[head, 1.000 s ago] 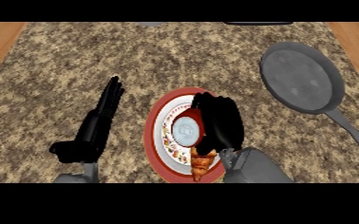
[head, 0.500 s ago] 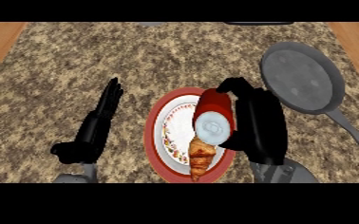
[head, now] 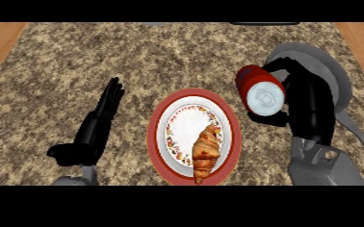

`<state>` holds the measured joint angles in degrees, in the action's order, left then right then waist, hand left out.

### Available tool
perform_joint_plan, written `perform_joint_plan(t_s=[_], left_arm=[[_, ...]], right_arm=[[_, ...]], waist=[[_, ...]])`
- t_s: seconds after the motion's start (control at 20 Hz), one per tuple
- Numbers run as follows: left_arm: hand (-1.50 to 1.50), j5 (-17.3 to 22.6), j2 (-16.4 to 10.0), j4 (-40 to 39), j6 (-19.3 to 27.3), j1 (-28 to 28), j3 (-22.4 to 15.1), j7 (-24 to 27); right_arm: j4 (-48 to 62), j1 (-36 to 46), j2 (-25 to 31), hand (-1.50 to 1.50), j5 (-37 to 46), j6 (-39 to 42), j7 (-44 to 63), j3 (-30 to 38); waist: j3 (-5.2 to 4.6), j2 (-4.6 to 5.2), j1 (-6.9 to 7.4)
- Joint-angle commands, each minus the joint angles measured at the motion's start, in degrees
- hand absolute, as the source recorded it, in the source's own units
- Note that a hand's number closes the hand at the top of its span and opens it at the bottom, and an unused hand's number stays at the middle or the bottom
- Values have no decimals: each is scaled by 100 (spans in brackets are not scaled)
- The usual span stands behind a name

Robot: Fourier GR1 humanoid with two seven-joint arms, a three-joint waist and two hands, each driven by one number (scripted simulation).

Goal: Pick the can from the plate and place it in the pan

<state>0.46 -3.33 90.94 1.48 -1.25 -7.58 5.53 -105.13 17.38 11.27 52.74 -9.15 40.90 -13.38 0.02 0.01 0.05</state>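
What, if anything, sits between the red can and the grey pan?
Nothing visible. The red cylindrical can, gripped by the black right hand, hangs at the round grey metal pan's left rim; the can, that hand and its grey arm overlap the pan.

The bench [head: 177, 57] is speckled stone, with wood at its left and right edges. The pan [head: 335, 77] is matt grey, probably metal; the can [head: 256, 87] smooth red; the plate [head: 155, 131] glossy.

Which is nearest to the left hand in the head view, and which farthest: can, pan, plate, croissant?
1. The plate, just right of the left hand.
2. The croissant, on the plate's right half.
3. The can, in the right hand, past the plate.
4. The pan, at the far right edge.
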Motion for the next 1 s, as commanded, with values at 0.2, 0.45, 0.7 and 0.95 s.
perform_joint_plan(t_s=[0.2,0.45,0.7,0.95], left_arm=[[0,-155,144,32,155,-26,-71,-120],[0,-109,48,-71,-22,-159,-7,15],[0,-173,234,-336,68,-198,-63,189],[0,-171,172,-217,-13,-24,-71,178]], right_arm=[[1562,-41,689,150,-570,-992,-1748,1452],[3026,549,889,150,-160,-1963,-2439,1878],[4696,1187,1128,150,-1322,-2698,-3981,2716],[6327,2118,1333,150,-1780,-2814,-4927,3166]], waist=[[4,17,30],[3,24,73],[9,52,108],[7,39,126]])
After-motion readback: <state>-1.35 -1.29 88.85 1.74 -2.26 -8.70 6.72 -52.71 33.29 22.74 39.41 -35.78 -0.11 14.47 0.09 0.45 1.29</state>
